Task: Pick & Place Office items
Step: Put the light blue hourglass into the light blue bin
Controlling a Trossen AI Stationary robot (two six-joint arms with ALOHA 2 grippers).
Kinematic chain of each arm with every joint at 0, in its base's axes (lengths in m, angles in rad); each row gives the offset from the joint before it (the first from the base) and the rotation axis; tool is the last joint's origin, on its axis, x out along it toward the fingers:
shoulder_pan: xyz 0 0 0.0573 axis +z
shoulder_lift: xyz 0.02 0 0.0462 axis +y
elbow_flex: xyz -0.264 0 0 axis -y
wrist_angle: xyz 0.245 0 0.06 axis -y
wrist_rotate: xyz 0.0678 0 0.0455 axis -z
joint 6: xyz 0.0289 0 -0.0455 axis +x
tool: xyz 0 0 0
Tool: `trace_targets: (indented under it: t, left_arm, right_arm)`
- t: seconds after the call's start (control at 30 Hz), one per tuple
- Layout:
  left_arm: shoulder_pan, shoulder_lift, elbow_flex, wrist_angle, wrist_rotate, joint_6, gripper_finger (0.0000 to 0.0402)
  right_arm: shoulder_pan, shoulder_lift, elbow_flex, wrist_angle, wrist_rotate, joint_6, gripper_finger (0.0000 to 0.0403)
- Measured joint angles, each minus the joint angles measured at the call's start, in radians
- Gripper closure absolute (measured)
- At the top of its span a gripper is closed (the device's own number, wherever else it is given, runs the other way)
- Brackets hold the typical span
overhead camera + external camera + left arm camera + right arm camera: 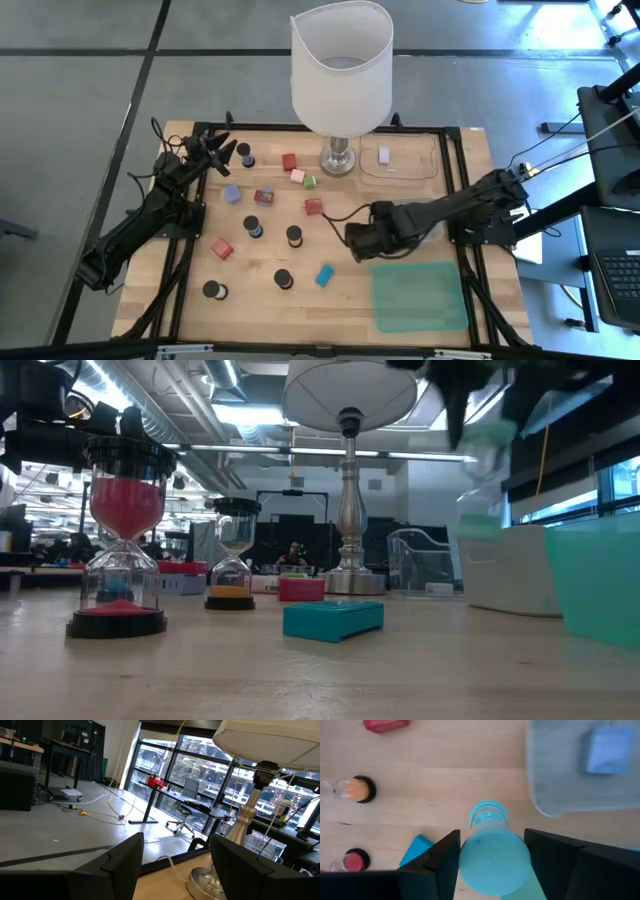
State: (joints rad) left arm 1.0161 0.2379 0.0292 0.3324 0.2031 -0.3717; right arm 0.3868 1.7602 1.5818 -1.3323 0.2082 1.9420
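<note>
A: High view?
B: Right gripper [358, 240] hung mid-table beside green mat [420, 296]; left gripper [222, 152] waited, fingers apart, near dark timer.
A: Right wrist?
B: Fingers clamped on mint-green hourglass [492, 851]; teal block [415, 850] just beside.

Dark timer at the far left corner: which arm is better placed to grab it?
Left. The left gripper sits beside the dark timer, fingers open and empty; the right gripper holds a pale blue timer.
</note>
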Motion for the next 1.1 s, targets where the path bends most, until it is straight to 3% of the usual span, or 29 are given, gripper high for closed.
trace_targets:
  t: [0.43, 0.77, 1.1]
  left_arm:
    - [0.0, 0.0, 0.0, 0.0, 0.0, 0.0, 0.0176]
    - [0.0, 0.0, 0.0, 0.0, 0.0, 0.0, 0.0176]
    - [0.0, 0.0, 0.0, 0.0, 0.0, 0.0, 0.0176]
  right_arm:
    - [0.217, -0.059, 0.0, -0.24, -0.088, 0.46, 0.0206]
    - [0.391, -0.059, -0.061, -0.239, -0.244, 0.76, 0.0206]
    - [0.516, -0.059, -0.171, -0.232, -0.258, 0.955, 0.0204]
